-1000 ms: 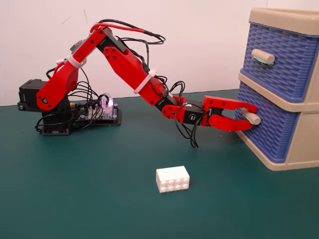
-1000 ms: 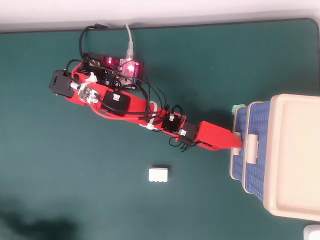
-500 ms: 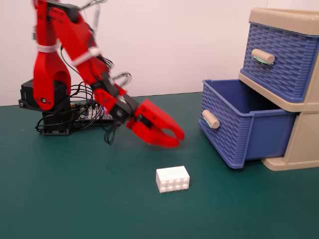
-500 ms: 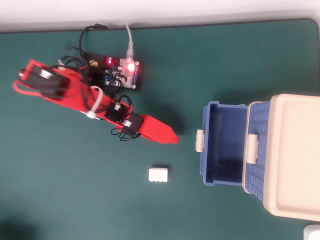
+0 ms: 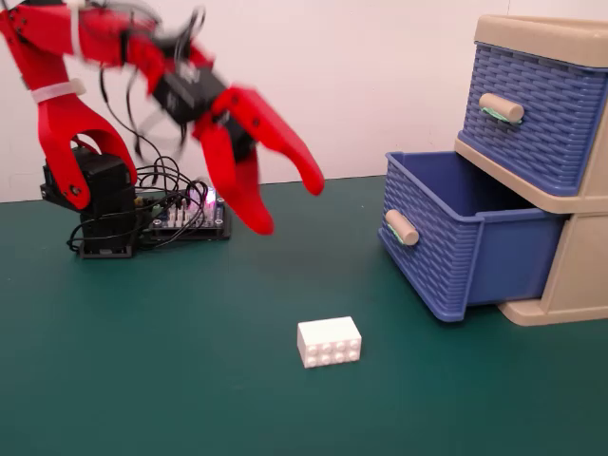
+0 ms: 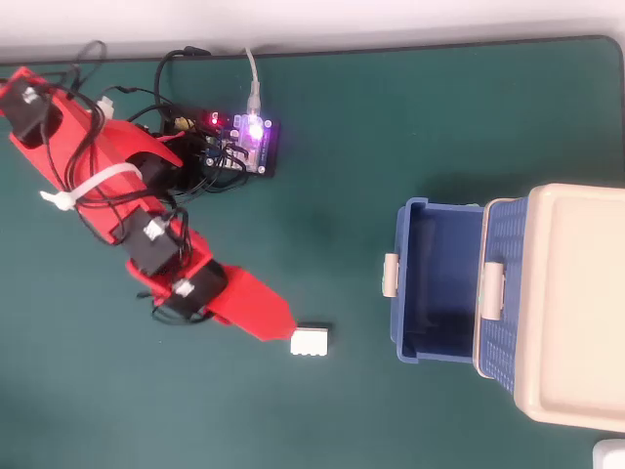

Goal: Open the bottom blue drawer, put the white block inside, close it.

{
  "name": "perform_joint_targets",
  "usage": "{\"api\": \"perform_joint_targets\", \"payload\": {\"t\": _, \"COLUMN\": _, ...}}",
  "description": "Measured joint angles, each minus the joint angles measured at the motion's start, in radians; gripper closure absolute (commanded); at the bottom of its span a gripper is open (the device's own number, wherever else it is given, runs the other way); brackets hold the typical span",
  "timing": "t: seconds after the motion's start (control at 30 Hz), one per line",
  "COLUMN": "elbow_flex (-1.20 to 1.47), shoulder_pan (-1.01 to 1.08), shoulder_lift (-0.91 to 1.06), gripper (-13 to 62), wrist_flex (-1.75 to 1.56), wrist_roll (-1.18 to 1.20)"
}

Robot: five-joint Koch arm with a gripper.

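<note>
— Jaws first: how do they stand?

— Spread wide, with nothing between them. In the fixed view the gripper (image 5: 290, 204) hangs in the air, its two red fingers splayed and pointing down toward the green table (image 5: 142, 380).

— And the white block (image 5: 329, 342)?

— Lying flat on the table, untouched, roughly midway between the left and right edges and toward the near edge in the fixed view. From overhead the gripper's tip sits just beside the white block (image 6: 311, 342), on its left, but the fixed view shows it well above the table, so they are apart.

— What about the bottom blue drawer (image 5: 446, 237)?

— Pulled out of the beige cabinet (image 5: 570, 275), which stands at the table's right edge. Overhead, its inside (image 6: 435, 283) looks bare, with the beige handle (image 5: 402, 227) facing the block. The upper drawer (image 5: 532, 104) is shut.

— So how far along is it?

— By my reading, the opening is done. Left to do: come down on the block, grasp it, carry it right into the drawer, then push the drawer in.

— Anything else on the table?

— A lit circuit board (image 6: 239, 142) with its cables by the arm's base, near the far edge.
</note>
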Motion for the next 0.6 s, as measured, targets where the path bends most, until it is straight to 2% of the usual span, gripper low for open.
{"api": "perform_joint_targets", "payload": {"t": 0.03, "elbow_flex": -0.115, "shoulder_pan": 0.044, "shoulder_lift": -0.043, "gripper": 14.5, "wrist_flex": 0.175, "wrist_roll": -0.092}}
{"api": "perform_joint_targets", "payload": {"t": 0.23, "elbow_flex": -0.443, "shoulder_pan": 0.126, "shoulder_lift": -0.206, "gripper": 14.9, "wrist_flex": 0.676, "wrist_roll": -0.344}}
{"api": "perform_joint_targets", "payload": {"t": 0.47, "elbow_flex": -0.555, "shoulder_pan": 0.114, "shoulder_lift": -0.324, "gripper": 14.9, "wrist_flex": 0.759, "wrist_roll": -0.815}}
{"api": "perform_joint_targets", "payload": {"t": 0.6, "elbow_flex": -0.557, "shoulder_pan": 0.118, "shoulder_lift": -0.344, "gripper": 14.9, "wrist_flex": 0.762, "wrist_roll": -1.206}}
